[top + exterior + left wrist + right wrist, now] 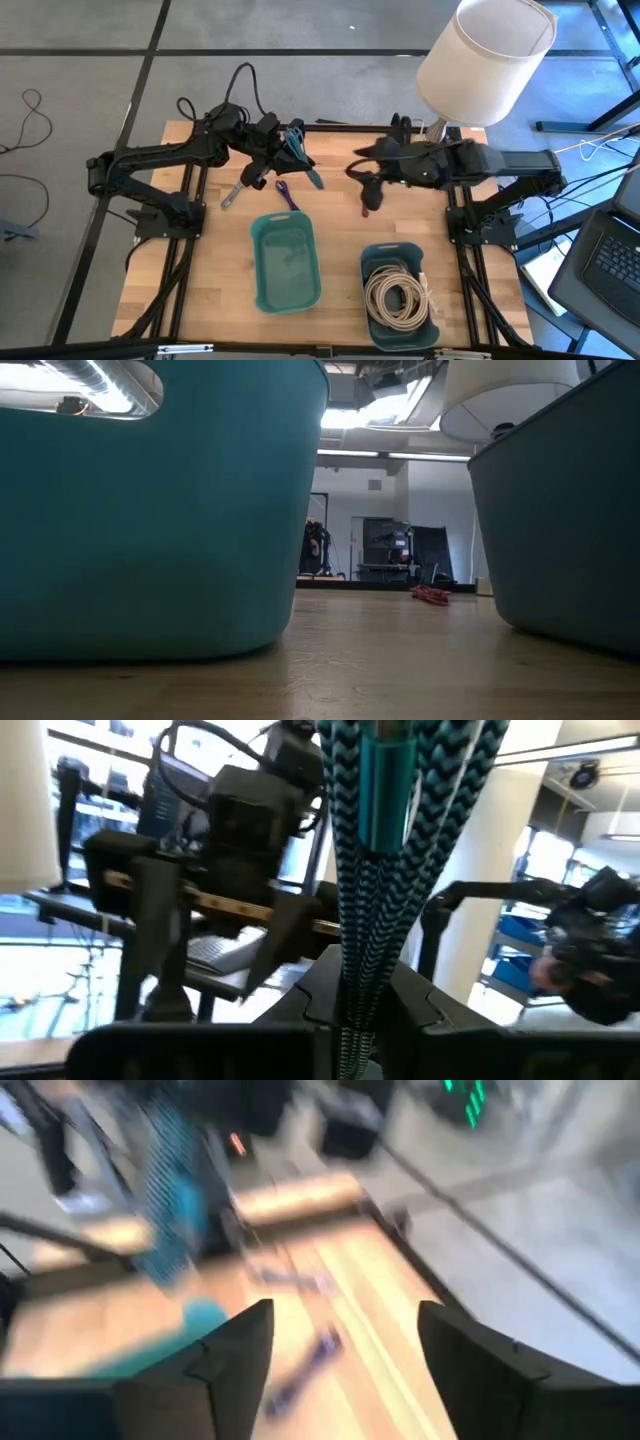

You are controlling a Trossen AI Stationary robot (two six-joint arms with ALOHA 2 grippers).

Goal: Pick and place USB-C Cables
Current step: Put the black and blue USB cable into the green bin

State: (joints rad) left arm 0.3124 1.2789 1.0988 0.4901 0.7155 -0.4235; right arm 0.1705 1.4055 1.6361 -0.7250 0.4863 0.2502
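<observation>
My left gripper (pixel 290 147) is raised over the table's far middle, shut on a teal-and-black braided cable bundle (pixel 372 900) bound by a teal band (pixel 385 780). One end of the bundle (pixel 313 178) hangs toward the table. To its right, my right gripper (pixel 345 1370) stands open and raised with nothing between its fingers. A purple lead (pixel 287 195) and a grey lead (pixel 234 193) lie flat on the wood below the left gripper. Cream-white coiled cables (pixel 397 297) lie in the right teal tray (pixel 375 255). My left gripper pinches the braided bundle (pixel 348 1005) between its two fingers, several strands together, a little way from the teal band. The bundle runs out lengthwise past the fingertips and is lifted clear of the table, one end drooping below.
An empty teal tray (pixel 262 290) stands at the near middle, left of the tray with the coils. A white lampshade (pixel 485 55) stands over the right arm. Bare wood lies between the trays and the leads. In the low view both tray walls (pixel 150 540) fill the foreground.
</observation>
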